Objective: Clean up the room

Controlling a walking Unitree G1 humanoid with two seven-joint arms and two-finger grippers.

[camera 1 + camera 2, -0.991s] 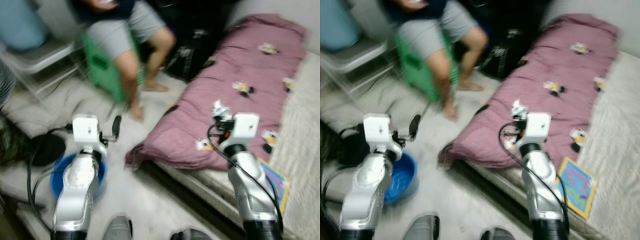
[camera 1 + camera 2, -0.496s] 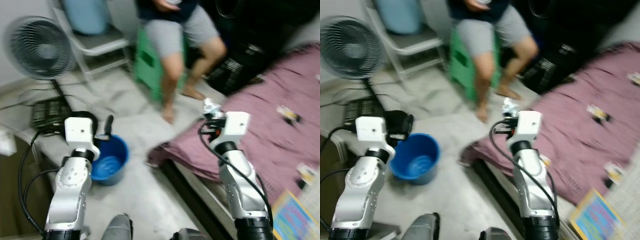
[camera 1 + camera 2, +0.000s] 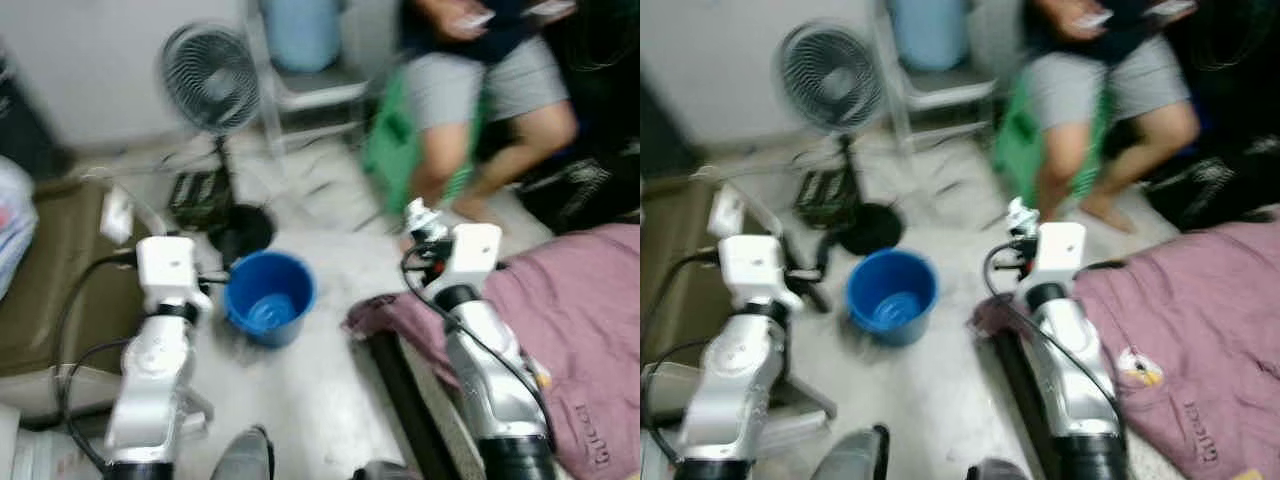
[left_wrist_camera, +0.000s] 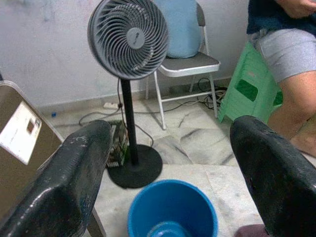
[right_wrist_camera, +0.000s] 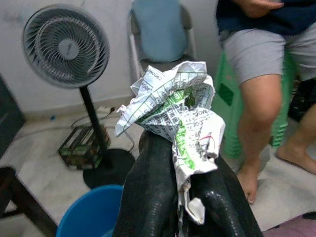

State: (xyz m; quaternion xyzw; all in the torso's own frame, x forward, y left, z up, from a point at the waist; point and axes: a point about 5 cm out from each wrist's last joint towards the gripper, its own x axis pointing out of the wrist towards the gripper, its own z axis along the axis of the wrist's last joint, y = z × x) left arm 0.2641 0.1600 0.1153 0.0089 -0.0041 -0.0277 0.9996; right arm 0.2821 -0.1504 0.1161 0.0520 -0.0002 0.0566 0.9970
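The right gripper (image 5: 185, 197) is clamped on a crumpled paper (image 5: 173, 111), held up high and pinched at its lower edge so it can be carried as rubbish; the paper sticks out above the fingertips. The blue bucket (image 3: 268, 297), likely the bin for it, stands on the floor ahead between both arms. The left gripper (image 4: 170, 163) hangs wide apart and holds nothing, the bucket just beyond it

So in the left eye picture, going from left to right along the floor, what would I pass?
Robot's left gripper → round blue plastic bucket → robot's right gripper clutching crumpled printed paper → rumpled mauve blanket.
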